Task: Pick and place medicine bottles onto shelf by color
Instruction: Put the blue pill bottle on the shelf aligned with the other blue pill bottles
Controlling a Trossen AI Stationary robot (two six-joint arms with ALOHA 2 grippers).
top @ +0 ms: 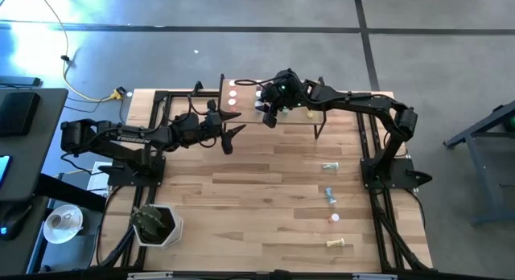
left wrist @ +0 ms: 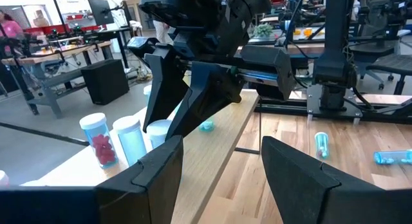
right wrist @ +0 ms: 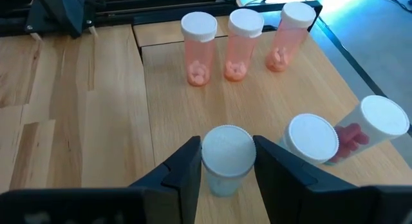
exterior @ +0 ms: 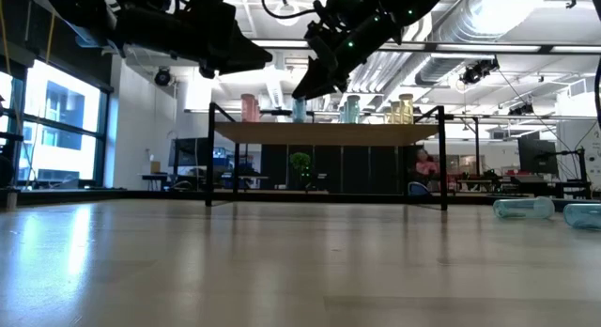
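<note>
Partly hidden between right gripper (right wrist: 223, 165) fingers: blue bottle (right wrist: 226, 154), body partly seen.

Daylight flared blue-white at the high view's upper left. The low view was backlit by windows at left, leaving the arms silhouetted. The near tabletop (exterior: 282, 271) was blurred.

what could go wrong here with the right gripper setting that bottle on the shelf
1. The right gripper has its fingers on either side of a white-capped blue bottle over the shelf; pulling away crookedly might tip it.
2. Another capped bottle stands very close beside it, and a red-filled bottle stands just past that; a finger could knock them.
3. The left gripper waits open near the shelf edge, so the arms may crowd each other.
</note>
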